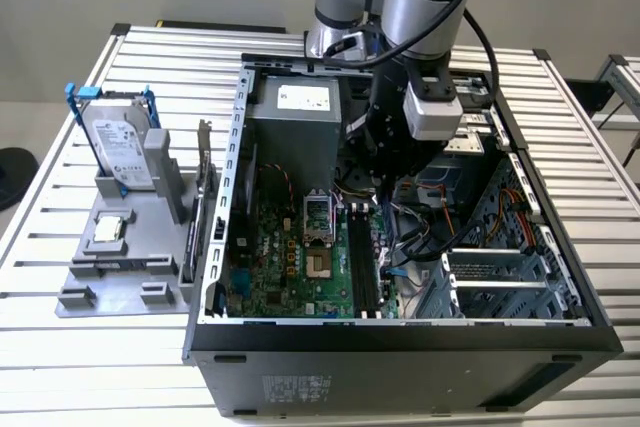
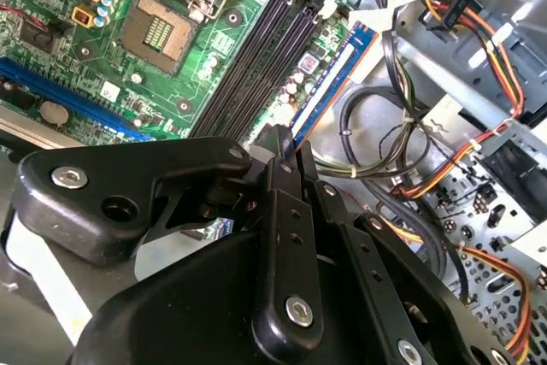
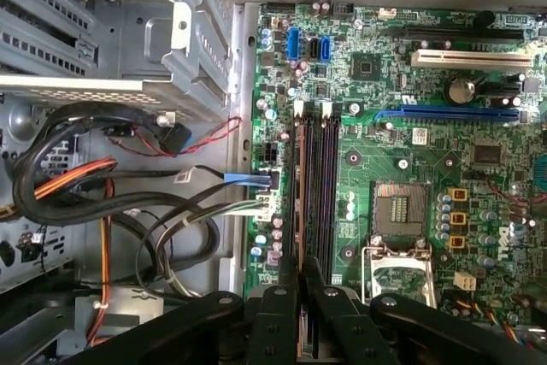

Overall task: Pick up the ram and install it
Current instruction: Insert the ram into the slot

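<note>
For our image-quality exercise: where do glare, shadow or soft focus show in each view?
Exterior view: bright glare on the slatted table, the case interior shadowed. Second wrist view: the gripper looms large and slightly soft, with a shiny highlight on its black link. First wrist view: evenly lit motherboard, cable bay dimmer.

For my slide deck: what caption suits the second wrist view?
Gripper holding the ram edge-on above the motherboard's black memory slots.
</note>
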